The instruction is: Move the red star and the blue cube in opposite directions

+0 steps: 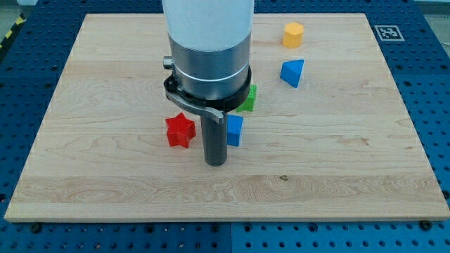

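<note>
The red star (pixel 179 131) lies on the wooden board (pixel 105 183), left of the view's middle. The blue cube (pixel 235 130) sits to its right, partly hidden behind my rod. My tip (pixel 215 162) rests on the board between the two blocks and slightly below them in the view, close to the blue cube's left side. I cannot tell whether the rod touches the cube.
A green block (pixel 247 99) sits just above the blue cube, partly hidden by the arm. A blue triangular block (pixel 292 72) and a yellow block (pixel 293 34) lie at the view's upper right. A marker tag (pixel 388 32) is at the board's top right corner.
</note>
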Controlling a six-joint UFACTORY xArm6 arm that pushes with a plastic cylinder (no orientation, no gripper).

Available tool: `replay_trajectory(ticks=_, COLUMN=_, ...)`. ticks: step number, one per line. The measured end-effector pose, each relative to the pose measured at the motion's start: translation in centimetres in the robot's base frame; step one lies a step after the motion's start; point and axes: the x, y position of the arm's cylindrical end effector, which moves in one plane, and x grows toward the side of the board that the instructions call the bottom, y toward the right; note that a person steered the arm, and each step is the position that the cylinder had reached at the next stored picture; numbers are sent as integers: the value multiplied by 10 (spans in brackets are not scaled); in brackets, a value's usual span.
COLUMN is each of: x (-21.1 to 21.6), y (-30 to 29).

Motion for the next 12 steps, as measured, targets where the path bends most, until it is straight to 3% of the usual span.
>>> replay_trajectory(ticks=9, x=-47, y=-80)
replay_trajectory(ticks=12, x=-48, y=-35)
